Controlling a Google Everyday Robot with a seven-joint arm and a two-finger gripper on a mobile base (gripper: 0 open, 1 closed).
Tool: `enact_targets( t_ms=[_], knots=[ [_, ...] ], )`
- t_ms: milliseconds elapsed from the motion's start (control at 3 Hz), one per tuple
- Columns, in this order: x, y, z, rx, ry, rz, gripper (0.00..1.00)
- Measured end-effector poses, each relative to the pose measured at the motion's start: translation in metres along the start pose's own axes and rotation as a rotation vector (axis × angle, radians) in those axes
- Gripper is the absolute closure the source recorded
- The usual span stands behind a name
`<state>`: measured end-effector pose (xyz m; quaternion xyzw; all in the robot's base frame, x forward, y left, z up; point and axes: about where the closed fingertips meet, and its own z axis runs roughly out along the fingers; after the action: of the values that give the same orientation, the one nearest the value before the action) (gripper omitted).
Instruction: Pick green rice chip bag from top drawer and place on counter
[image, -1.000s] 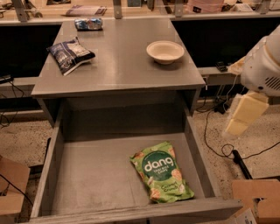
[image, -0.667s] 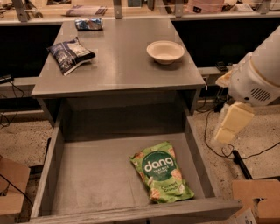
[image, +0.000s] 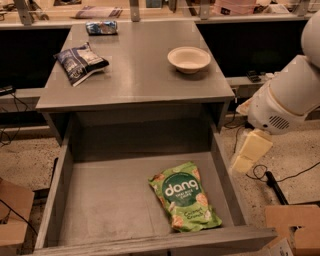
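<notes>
You'll see the green rice chip bag (image: 185, 196) lying flat and face up on the floor of the open top drawer (image: 100, 200), in its near right part, top end angled far-left. The counter (image: 140, 65) lies just beyond, above the drawer. Your gripper (image: 243, 161) hangs outside the drawer's right wall.

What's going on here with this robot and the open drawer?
The robot's gripper hangs beside the top drawer, outside its right wall, not touching anything inside. The green rice chip bag lies flat in the drawer's front right part. The counter behind holds a bowl, a dark blue-and-white bag and a small blue can.
</notes>
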<state>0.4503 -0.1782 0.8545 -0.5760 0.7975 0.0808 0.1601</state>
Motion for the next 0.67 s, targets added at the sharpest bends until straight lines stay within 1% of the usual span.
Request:
enact_targets(
  t_ms=[333, 667],
  knots=[
    [-0.001, 0.013, 0.072, -0.11, 0.006, 0.017, 0.0],
    [0.002, 0.025, 0.117, -0.187, 0.021, 0.035, 0.0]
  ],
)
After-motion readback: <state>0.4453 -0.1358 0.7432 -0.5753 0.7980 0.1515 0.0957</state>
